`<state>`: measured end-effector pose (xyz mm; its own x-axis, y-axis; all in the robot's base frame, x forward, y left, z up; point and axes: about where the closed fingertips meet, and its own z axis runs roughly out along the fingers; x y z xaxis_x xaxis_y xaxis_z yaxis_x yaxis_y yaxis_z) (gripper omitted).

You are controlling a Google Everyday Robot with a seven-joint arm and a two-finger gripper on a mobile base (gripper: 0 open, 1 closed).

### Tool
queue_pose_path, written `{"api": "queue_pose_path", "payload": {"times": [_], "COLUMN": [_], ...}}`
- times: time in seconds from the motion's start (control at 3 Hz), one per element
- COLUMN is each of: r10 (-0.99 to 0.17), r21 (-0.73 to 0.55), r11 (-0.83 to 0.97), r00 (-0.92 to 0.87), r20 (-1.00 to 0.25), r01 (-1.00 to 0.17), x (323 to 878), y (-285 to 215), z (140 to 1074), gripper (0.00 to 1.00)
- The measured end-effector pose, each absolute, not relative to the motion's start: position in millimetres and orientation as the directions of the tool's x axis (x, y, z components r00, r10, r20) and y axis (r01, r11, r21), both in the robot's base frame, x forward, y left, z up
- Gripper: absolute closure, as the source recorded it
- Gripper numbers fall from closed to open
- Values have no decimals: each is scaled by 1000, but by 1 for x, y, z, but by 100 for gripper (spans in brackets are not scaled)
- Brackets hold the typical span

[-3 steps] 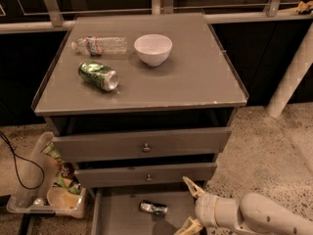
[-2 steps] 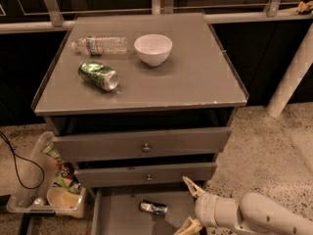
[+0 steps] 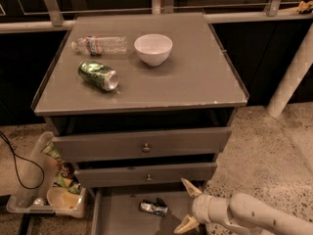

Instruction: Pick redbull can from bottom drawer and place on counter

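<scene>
The redbull can, slim and silver with blue patches, lies on its side on the grey floor of the pulled-out bottom drawer. My gripper is at the drawer's right side, just right of the can and apart from it. Its two pale fingers are spread open and empty. The grey counter tops the cabinet above, with bare room on its right half.
On the counter lie a green can on its side, a clear plastic bottle and a white bowl. Two upper drawers with round knobs are partly out. A clear bin with snacks stands on the floor at left, beside a black cable.
</scene>
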<state>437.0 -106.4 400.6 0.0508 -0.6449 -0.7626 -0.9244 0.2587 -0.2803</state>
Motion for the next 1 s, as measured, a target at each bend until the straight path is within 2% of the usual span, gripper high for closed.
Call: {"api": "queue_pose_path", "payload": {"times": [0.67,1.0], "r10": [-644,-640], "r21": [-187,-176], "r11": [255,268], "r00": [-22,-38], "r20": [-764,-768], "r01": [-949,-947], "x": [465,469], "y": [-111,-110], "z": [274,260], "gripper": [0,0]}}
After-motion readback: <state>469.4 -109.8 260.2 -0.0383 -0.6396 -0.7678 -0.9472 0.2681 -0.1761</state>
